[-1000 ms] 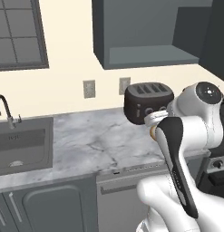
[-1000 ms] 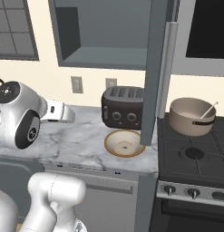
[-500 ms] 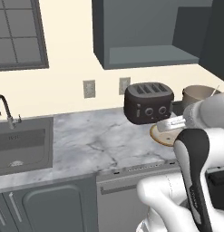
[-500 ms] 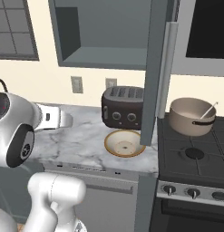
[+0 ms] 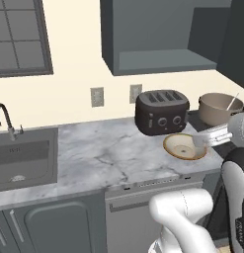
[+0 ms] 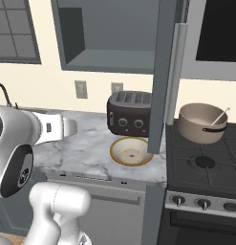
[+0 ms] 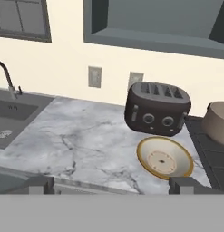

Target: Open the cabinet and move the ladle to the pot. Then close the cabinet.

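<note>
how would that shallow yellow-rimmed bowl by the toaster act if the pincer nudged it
The bowl looks shallow and wide, so it would probably slide on the smooth marble counter rather than tip. Its sloping rim may be hard to pinch. It sits close to the toaster, which could block a push backward.

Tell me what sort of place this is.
A home kitchen, rendered rather than real. A marble counter holds a black toaster beside a sink with a tap, and a pot sits on a gas stove to the right of an open wall cabinet.
</note>
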